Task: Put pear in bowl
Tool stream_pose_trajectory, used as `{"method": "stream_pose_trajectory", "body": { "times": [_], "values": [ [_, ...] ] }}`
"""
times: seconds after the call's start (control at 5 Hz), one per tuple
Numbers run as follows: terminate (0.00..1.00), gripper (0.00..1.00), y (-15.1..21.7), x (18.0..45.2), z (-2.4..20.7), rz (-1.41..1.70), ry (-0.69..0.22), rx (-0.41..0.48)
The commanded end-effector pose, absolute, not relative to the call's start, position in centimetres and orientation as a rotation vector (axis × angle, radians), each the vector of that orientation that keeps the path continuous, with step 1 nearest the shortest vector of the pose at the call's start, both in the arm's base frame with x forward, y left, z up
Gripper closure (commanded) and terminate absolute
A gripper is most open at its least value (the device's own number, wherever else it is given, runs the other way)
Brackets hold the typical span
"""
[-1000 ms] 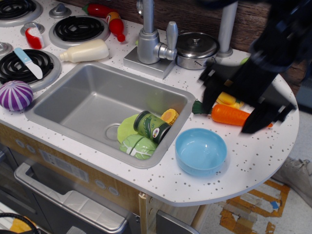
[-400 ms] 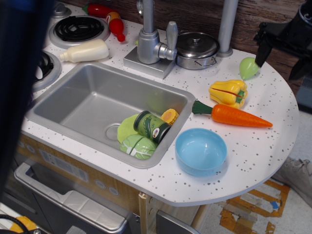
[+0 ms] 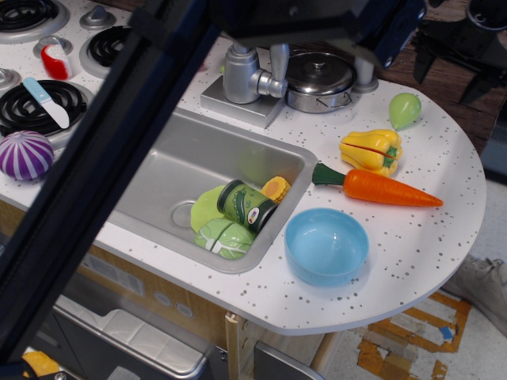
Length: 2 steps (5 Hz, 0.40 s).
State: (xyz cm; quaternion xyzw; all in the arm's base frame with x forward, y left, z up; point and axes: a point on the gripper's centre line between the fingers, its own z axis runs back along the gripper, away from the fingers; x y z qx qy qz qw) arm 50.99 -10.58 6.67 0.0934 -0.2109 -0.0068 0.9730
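Pear (image 3: 405, 109) lying free just behind the pepper (image 3: 371, 150), well apart from the bowl (image 3: 326, 245). Gripper (image 3: 453, 67) above, jaws spread, empty. Likely to roll off the counter edge if nudged off-centre.

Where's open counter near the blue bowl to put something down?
Bare counter lies right of the bowl, below the carrot, out to the rounded edge. More lies right of the pear and yellow pepper. Pepper and carrot sit close together; the sink corner is cluttered.
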Motion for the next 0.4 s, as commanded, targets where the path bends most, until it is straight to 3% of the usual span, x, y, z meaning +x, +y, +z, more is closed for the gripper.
{"method": "stream_pose_trajectory", "body": {
  "times": [0.0,0.2],
  "values": [
    [0.00,0.00,-9.0,52.2,8.5,-0.017,-0.507,0.166],
    [0.00,0.00,-8.0,52.4,7.4,-0.022,-0.517,0.173]
  ]
}}
